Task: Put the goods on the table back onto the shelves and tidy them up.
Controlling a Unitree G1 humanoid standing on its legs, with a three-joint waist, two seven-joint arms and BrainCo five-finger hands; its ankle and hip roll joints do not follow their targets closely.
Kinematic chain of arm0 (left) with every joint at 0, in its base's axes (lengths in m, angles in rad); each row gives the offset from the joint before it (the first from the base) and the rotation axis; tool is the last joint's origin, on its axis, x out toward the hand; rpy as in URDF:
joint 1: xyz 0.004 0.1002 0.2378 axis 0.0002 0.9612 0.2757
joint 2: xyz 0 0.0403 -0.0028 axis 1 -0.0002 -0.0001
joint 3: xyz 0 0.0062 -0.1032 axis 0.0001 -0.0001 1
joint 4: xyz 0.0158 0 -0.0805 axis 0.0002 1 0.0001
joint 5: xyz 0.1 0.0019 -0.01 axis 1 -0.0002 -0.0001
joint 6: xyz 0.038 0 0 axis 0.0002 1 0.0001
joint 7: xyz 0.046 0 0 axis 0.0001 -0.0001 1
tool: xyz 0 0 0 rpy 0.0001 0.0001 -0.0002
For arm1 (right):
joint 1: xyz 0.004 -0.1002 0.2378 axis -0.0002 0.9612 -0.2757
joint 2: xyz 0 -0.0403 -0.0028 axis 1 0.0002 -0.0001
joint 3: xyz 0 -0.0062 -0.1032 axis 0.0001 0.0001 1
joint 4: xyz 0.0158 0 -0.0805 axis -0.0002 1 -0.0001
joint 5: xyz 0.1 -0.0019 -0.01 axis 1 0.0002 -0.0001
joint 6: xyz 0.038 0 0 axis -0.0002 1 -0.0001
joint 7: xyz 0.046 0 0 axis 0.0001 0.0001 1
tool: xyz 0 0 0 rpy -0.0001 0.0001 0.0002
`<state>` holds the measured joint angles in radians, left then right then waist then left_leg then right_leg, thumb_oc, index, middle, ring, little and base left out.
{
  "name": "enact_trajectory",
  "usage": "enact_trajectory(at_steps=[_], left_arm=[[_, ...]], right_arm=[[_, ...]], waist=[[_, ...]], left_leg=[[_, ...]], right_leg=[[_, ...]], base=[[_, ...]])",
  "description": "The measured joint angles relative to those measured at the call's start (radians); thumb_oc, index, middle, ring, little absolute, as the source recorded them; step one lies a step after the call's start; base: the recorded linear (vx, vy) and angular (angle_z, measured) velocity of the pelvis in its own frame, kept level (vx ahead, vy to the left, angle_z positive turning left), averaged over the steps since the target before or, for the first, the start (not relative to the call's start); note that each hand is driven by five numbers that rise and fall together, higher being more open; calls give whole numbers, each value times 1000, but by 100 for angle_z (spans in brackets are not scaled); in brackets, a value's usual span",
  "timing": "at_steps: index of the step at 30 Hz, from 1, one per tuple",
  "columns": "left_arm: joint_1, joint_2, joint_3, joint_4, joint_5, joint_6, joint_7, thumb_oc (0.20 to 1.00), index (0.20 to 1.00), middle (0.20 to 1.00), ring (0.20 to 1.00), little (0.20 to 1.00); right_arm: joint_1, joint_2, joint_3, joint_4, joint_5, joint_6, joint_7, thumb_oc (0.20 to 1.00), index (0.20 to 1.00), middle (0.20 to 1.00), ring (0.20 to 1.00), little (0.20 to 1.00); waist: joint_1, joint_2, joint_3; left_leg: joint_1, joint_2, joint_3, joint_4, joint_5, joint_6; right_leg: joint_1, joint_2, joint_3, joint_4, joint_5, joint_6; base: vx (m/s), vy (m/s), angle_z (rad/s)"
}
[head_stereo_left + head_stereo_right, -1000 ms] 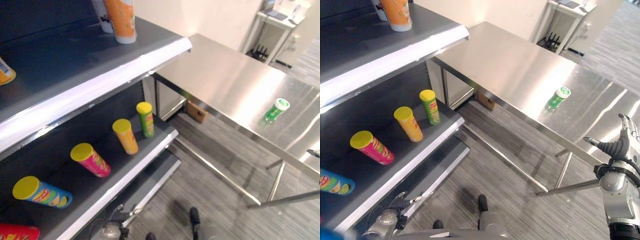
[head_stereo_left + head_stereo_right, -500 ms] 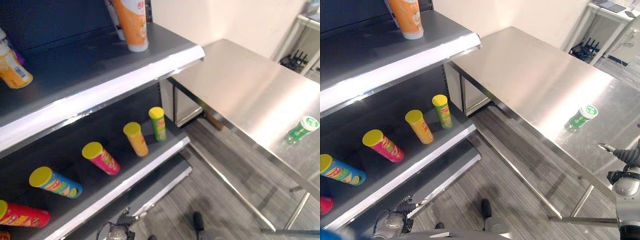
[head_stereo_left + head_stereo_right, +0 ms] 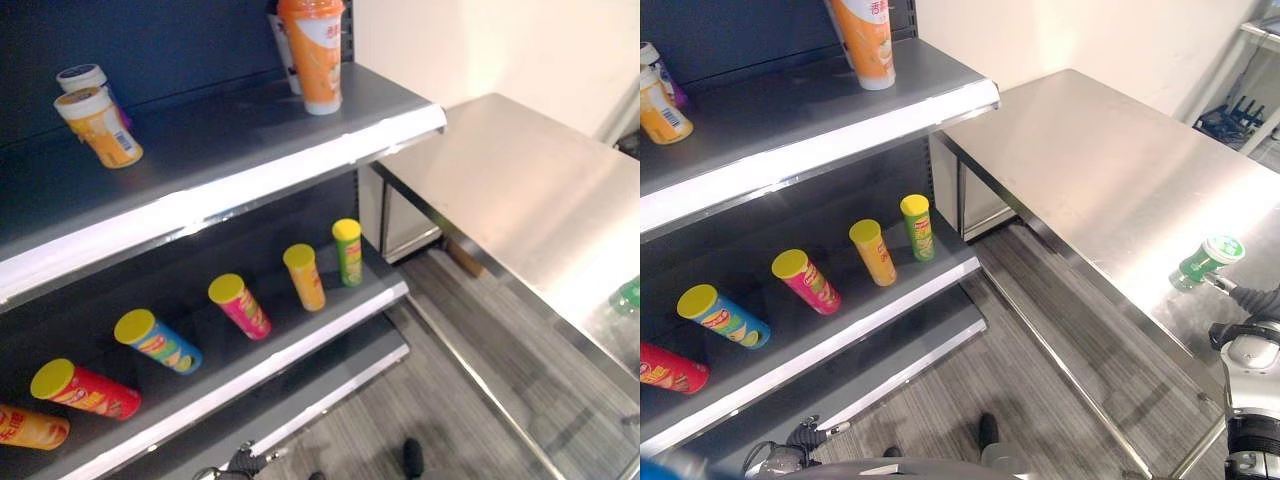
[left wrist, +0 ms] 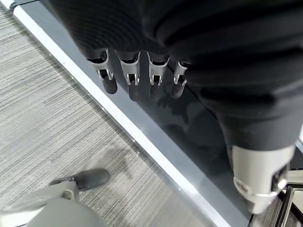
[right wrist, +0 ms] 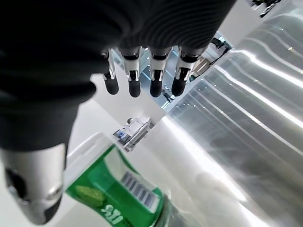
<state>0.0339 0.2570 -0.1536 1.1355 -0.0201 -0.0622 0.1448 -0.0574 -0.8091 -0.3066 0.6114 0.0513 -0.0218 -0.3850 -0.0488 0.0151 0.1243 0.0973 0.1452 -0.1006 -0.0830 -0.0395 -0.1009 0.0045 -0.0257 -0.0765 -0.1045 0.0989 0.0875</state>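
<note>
Where table meets frame edge, green bottle [image 3: 628, 296] half cut off

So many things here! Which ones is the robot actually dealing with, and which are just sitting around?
Part of the job:
- green cup on the steel table, beside the right hand
- shelves it must go back to

Just sitting around:
- tubes standing on the lower shelf: green tube, orange tube, pink tube, blue tube, red tube
- orange bottle on the upper shelf

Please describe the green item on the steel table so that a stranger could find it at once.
Find the steel table right of the grey shelves. Near its front edge, by the robot's right hand, stands a green cup with a white lid. Nothing else stands on the table.
</note>
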Motion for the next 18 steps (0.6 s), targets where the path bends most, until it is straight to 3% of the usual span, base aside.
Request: enact_trajectory(at_steps=[6,18], left_arm=[[1,3,-21,-3,-5,0,1,1000,1000,1000,1000,1000],[8,5,-39,-61,-7,0,0,1000,1000,1000,1000,1000]], right_arm=[[-80,-36,45,152,39,2,21,1000,1000,1000,1000,1000],[-117,-77,48,185,71,9,42,1000,1000,1000,1000,1000]], waist=[[24,4,-1],[27,66,33]], left_leg=[[-20,4,-26,14,0,-1],[-46,2,-79,23,10,-17]], right_leg=[[1,2,-24,0,-2,-3],[6,0,-70,0,-9,-8]], base=[[-22,-53,14],[-3,-31,12]])
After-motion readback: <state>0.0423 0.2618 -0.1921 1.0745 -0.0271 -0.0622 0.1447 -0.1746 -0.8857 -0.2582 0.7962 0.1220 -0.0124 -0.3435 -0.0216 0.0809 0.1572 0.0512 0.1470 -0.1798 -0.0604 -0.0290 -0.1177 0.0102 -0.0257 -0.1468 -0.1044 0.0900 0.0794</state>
